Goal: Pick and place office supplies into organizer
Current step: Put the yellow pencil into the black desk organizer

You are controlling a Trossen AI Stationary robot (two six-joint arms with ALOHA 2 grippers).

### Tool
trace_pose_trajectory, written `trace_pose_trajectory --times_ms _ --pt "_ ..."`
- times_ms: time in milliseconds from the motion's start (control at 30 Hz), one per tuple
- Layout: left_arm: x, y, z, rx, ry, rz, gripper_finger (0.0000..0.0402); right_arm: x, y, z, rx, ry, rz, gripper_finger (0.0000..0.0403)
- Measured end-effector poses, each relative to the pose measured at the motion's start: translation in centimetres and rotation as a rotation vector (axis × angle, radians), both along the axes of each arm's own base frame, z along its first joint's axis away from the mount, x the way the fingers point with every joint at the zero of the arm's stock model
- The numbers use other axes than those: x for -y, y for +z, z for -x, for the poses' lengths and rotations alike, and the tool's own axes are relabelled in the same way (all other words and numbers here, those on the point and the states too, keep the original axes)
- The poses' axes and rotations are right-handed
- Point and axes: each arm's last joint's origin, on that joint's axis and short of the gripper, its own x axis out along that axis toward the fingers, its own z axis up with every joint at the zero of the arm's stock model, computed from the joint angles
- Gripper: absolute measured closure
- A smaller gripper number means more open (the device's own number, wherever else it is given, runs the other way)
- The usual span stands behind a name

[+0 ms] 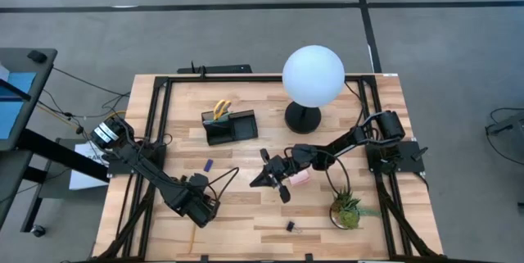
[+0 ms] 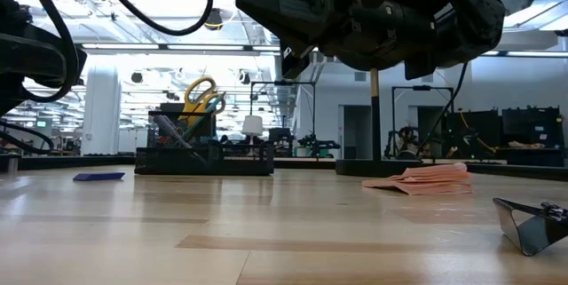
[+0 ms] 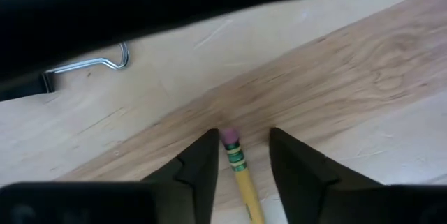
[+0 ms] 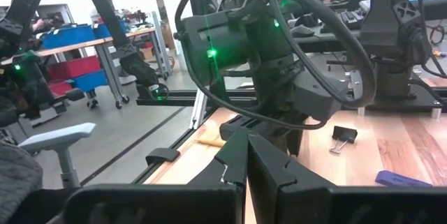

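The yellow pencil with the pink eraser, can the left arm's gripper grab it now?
Probably yes. The left gripper is open, its two dark fingers straddle the yellow pencil lying on the wooden table, and nothing else sits between them.

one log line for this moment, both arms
left pincer: open, straddling yellow pencil on table | right pincer: shut, empty, raised mid-table | scissors: in organizer

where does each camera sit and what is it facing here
high view: overhead, straight down on the table; both arms, organizer.
low view: tabletop height, level across; right arm overhead, organizer, pink sticky-note pad.
left wrist view: behind the left gripper, open around the yellow pencil.
right wrist view: behind the shut right gripper, facing the left arm.
shared: organizer, high and low views.
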Motion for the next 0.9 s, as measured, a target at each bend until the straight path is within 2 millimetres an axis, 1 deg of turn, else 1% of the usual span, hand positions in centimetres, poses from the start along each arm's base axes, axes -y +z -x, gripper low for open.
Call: trace_pose_trajectory --times_ms 167,267,400,600,700,800,900 --pt "0.1 0.0 0.0 0.000 -0.008 0.003 0.0334 -0.1 0.0 0.0 0.001 0.023 0.002 0.0403" --pt "0.1 0.0 -0.1 0.008 -0.042 0.009 0.0361 -0.2 0.2 -0.1 0.009 0.036 -0.002 0.0403" --pt "0.2 0.0 -0.1 0.017 -0.081 0.001 0.0390 -0.3 0.6 -0.5 0.016 0.035 -0.003 0.0403" --pt "0.1 -0.1 -0.2 0.039 -0.156 -0.043 0.0394 -0.3 1.0 -0.8 0.024 0.036 -0.004 0.0403" --pt "-0.1 0.0 -0.3 0.075 -0.215 -0.107 0.0397 -0.3 1.0 -0.8 0.024 0.031 -0.005 0.0403" --pt "-0.5 0.1 -0.8 0.109 -0.238 -0.196 0.0399 -0.3 1.0 -0.8 0.025 0.031 -0.005 0.0403" --pt "-0.8 0.7 -1.7 0.150 -0.254 -0.230 0.0400 -0.2 1.1 -0.9 0.037 0.025 -0.007 0.0403"
